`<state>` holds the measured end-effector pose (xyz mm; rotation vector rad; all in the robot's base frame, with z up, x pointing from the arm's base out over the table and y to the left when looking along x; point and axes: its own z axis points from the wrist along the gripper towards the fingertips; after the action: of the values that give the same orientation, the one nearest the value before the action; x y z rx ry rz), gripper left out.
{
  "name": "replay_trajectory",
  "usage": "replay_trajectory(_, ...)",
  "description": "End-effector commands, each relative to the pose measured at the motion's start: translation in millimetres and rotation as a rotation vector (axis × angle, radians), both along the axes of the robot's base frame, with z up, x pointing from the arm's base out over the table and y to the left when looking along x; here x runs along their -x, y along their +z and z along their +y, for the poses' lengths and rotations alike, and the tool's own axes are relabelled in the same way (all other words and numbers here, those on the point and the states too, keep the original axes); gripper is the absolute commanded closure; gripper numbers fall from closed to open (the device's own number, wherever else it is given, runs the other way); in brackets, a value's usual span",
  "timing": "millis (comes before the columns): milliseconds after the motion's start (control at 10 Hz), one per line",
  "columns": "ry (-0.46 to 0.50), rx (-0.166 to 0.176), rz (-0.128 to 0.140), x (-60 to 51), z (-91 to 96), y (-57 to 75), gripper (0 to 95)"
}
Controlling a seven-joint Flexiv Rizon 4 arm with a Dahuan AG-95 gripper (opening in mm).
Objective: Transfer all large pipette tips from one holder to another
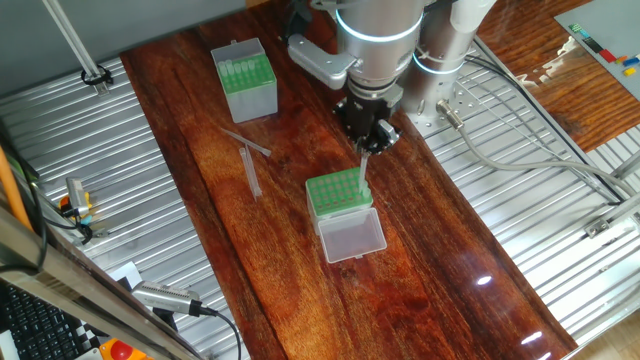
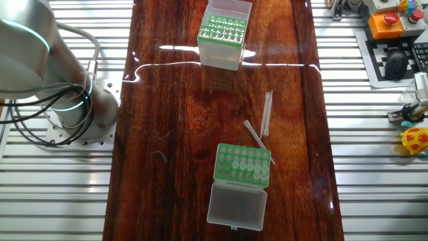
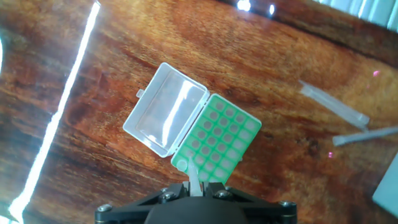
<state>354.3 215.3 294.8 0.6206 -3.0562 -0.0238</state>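
The gripper [image 1: 366,143] pinches one tip [image 1: 363,167] above the rack [image 1: 336,193]; two tips [image 1: 249,160] lie on the table [image 1: 200,200], the box [image 1: 246,80] holds several.

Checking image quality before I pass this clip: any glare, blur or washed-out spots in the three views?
Hand view: a bright streak of glare crosses the table, and the gripper at the bottom edge is soft. The other fixed view: a thin white reflection runs past the box. One fixed view: small glints lower right, otherwise sharp.

Tool [image 3: 198,186] fingertips inside frame edge
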Motion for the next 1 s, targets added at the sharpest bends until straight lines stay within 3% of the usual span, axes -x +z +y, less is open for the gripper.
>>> replay_trajectory(100, 0.017, 0.022, -0.007, -0.3, 0.0, -0.4, 95.0)
replay_trajectory(300, 0.062, 0.033, -0.002, -0.3, 0.0, -0.4, 95.0)
replay_trajectory(500, 0.168, 0.055, 0.006, -2.5, -22.1, 14.4, 95.0)
replay_trajectory(700, 0.271, 0.078, 0.005, -4.6, -59.8, 9.2, 95.0)
replay_trajectory(800, 0.305, 0.064, -0.001, -3.9, -69.6, 5.1, 95.0)
replay_trajectory(1000, 0.304, 0.068, 0.022, -3.9, -69.6, 5.1, 95.0)
